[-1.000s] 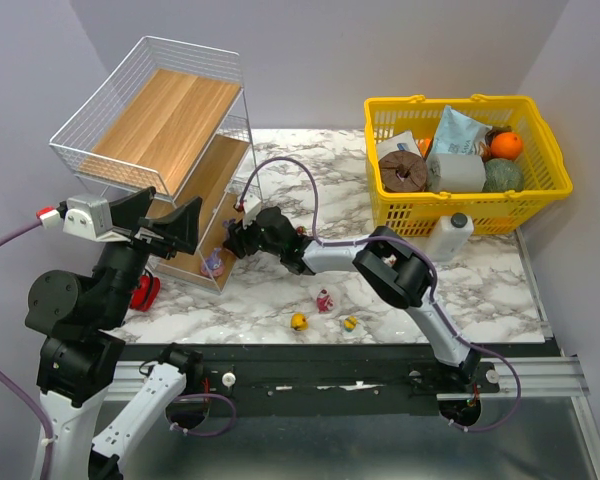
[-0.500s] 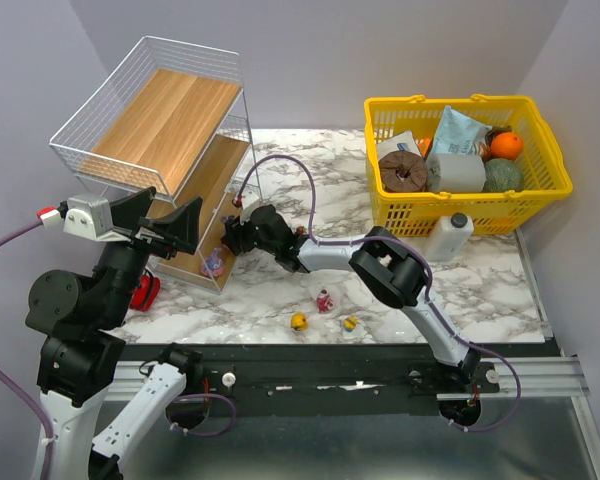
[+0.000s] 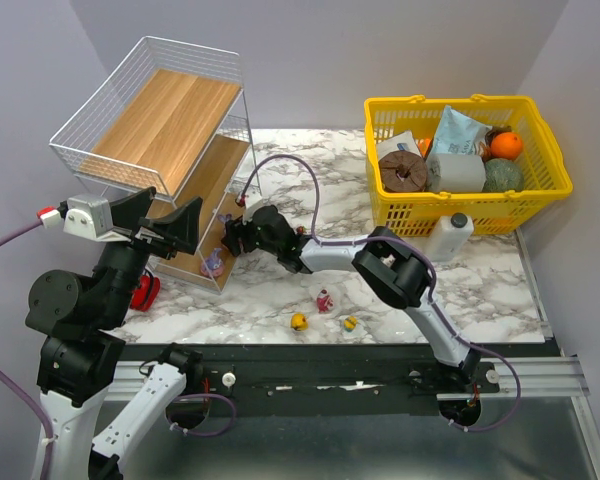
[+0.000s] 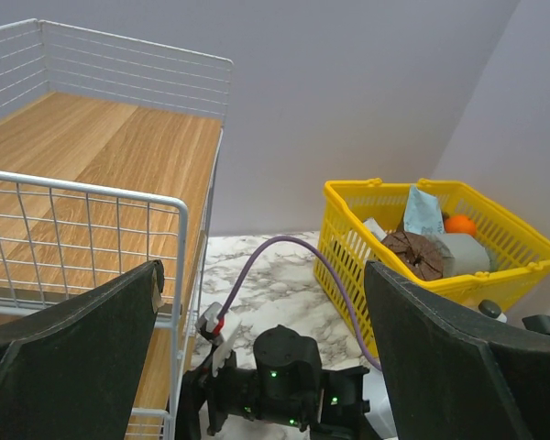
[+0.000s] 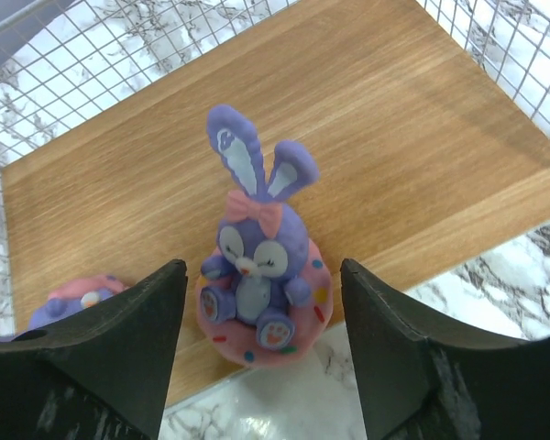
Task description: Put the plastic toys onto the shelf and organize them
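Reaching with right gripper (image 3: 230, 240) to lowest board of shelf (image 3: 160, 120) at far left of marble table (image 3: 270, 290), jaws spread, clamped on nothing. Framing purple bunny (image 5: 259, 275) between fingers (image 5: 110, 348) in right wrist view, clear gap on either side, no contact. Sitting upright on pink round base, ears up, pink bow on head, base right at edge of wooden board where marble starts; cannot tell whether base overhangs. Partly hiding second purple-and-pink toy (image 5: 78, 295) behind one finger, same board, just beside bunny, apart from it.

Hovering with left gripper (image 4: 261, 275) at near left side of shelf, raised level with top tier, jaws spread wide, nothing between them; looking past top tier's white wire rim toward right arm's wrist and cable below.

Lying loose on table near its near edge, well apart from shelf: yellow duck (image 3: 298, 321), second yellow duck (image 3: 350, 323) to its right, small pink-red figurine (image 3: 324, 300) between them and a little farther back. None touching.

Showing red object (image 3: 145, 292) near shelf foot at left, half hidden by left arm; cannot tell what.

Standing at far right: yellow basket (image 3: 540, 190) with groceries, white bottle (image 3: 448, 237) just beside its near wall.
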Controlling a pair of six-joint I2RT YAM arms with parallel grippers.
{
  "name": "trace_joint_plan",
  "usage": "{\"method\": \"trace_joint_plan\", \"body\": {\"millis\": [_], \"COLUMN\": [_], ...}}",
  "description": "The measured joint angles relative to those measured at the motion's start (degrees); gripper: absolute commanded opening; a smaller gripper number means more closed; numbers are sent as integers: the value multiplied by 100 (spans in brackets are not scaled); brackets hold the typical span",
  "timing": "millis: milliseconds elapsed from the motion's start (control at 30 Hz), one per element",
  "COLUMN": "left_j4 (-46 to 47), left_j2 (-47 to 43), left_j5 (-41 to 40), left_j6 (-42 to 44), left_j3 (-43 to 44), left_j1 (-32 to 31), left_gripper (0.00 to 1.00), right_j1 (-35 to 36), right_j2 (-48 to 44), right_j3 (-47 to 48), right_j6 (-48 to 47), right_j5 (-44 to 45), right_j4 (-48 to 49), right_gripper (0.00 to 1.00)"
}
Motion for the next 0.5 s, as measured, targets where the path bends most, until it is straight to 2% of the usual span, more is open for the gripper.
{"method": "trace_joint_plan", "body": {"millis": [200,500], "left_j4": [-2,-2], "left_j2": [-20,-76], "left_j5": [-2,0], "left_j6": [-2,-2], "left_j3": [0,0], "left_j1": [0,0], "left_gripper": [99,99], "right_j1": [0,0], "right_j2": [-229,-223], "right_j3": [-131,79], "right_j6": [199,328], "right_j5": [0,2], "right_j4": [2,-173], "right_gripper": [65,63]}}
